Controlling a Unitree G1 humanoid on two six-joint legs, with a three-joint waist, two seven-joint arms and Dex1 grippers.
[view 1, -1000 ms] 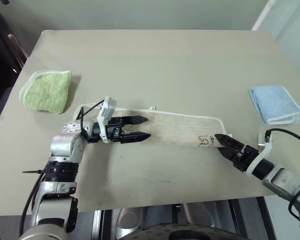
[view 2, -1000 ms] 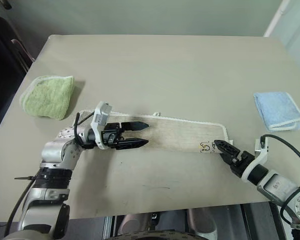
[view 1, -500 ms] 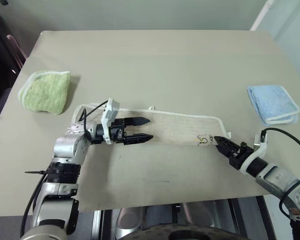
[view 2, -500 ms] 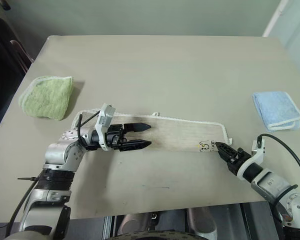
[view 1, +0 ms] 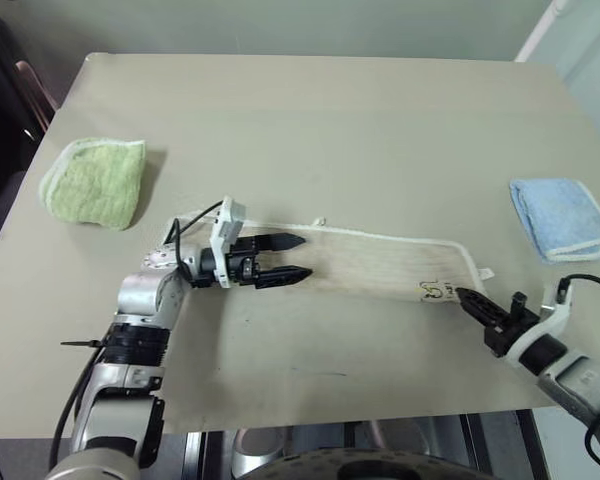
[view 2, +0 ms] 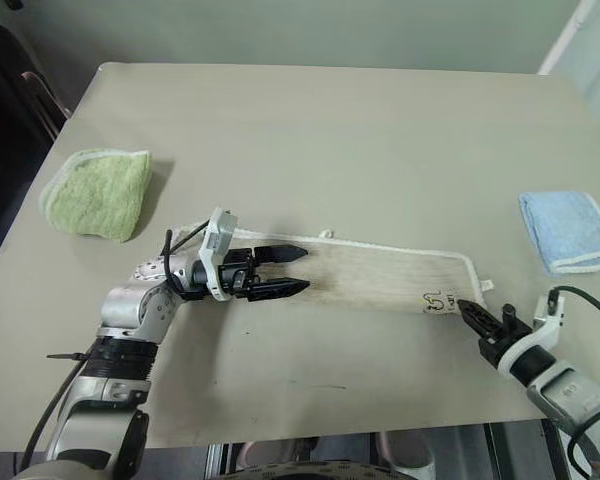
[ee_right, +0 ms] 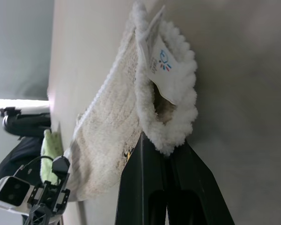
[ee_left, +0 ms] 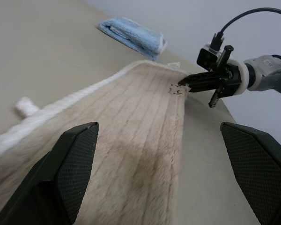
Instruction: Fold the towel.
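The towel lies on the table as a long beige strip with white corded edging, its printed tag at the near right corner. My left gripper hovers level over the strip's left part, pointing along it, with its fingers wide open and nothing between them. My right gripper is at the strip's near right corner, beside the tag. In the right wrist view its fingertips are pressed together on the fluffy edge of that corner.
A folded green towel sits at the left of the table, and a folded light blue towel lies near its right edge. The right arm reaches in over the table's front right edge.
My right gripper went from open to shut on the towel's near right corner and drew slightly right. The left gripper stayed open in place. The camera view shifted a little.
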